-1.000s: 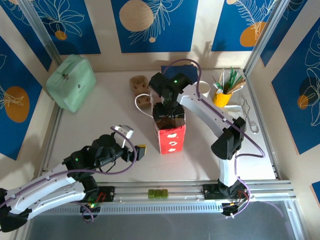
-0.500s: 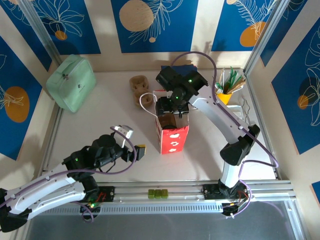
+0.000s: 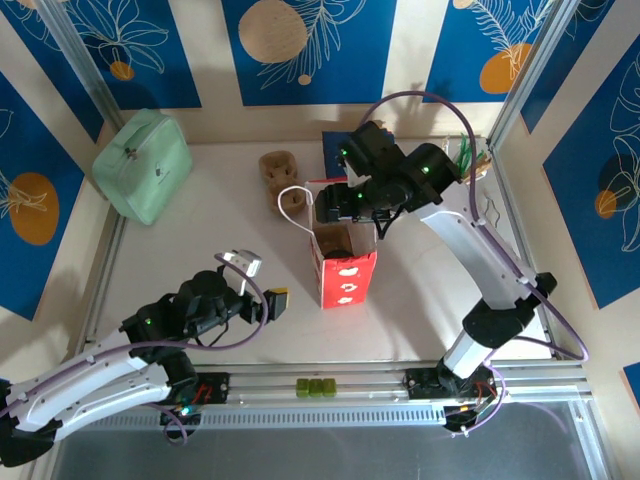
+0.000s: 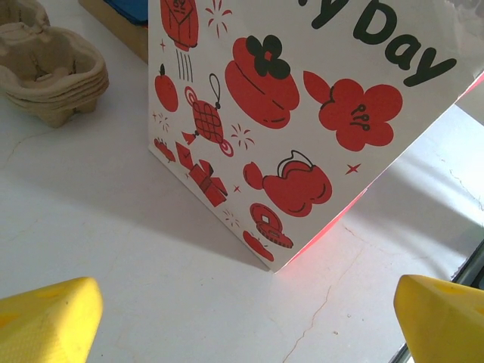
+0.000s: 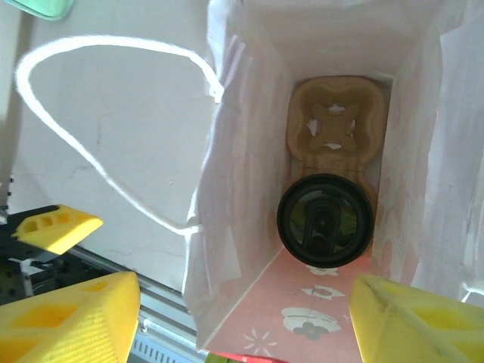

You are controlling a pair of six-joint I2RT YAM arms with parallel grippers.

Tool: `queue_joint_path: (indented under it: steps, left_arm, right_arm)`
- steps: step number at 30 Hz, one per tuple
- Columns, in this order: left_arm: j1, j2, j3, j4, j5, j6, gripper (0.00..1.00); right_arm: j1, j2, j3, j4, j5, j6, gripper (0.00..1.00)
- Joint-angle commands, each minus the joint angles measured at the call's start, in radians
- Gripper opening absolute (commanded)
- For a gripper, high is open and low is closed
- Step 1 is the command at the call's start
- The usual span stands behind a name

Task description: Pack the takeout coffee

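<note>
Lifted since a second ago, the right hand (image 5: 242, 333) hovers above the red-and-white printed paper bag (image 3: 345, 278), fingers spread, empty. Nearest, the left hand (image 4: 242, 325) gapes wide, well above the white tabletop (image 4: 113, 249). Beyond, inside that upright bag, the black-lidded takeout coffee cup (image 5: 325, 221) sits, apparently seated in a brown moulded-pulp carrier (image 5: 336, 125) on the bottom.

White bag (image 4: 287, 113) printed with red fruit, lanterns and gifts, black lettering; its near side red with white shapes. Inside, a glossy black coffee lid (image 5: 325, 219) on a tan carrier (image 5: 336, 125). Mint-green pouch (image 3: 142, 165) far left. Blue wall panels (image 3: 310, 40) with white leaves, orange and tan discs. Yellow left fingertips (image 4: 49, 321) and right fingertips (image 5: 408, 321).
</note>
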Motion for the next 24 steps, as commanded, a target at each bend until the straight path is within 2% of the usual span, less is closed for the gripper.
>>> queue_joint_path:
  steps: [1, 6, 11, 20, 24]
  left_arm:
    - [-0.007, -0.01, 0.023, -0.011, -0.028, -0.015, 0.99]
    - [-0.007, -0.005, 0.046, -0.032, -0.059, -0.024, 0.99]
    - [-0.007, -0.006, 0.058, -0.035, -0.095, -0.026, 1.0]
    - [-0.005, -0.007, 0.056, -0.031, -0.213, 0.013, 0.99]
    - [-0.005, -0.028, 0.028, -0.016, -0.264, 0.014, 0.99]
  right_arm:
    - [-0.001, -0.05, 0.024, 0.015, -0.034, -0.014, 0.73]
    - [-0.032, -0.079, 0.029, 0.002, 0.007, -0.037, 0.74]
    - [-0.123, -0.102, 0.039, -0.006, 0.051, -0.083, 0.75]
    - [-0.424, -0.148, -0.075, 0.102, 0.098, -0.175, 0.77]
    - [-0.546, -0.137, -0.126, 0.155, 0.081, -0.196, 0.77]
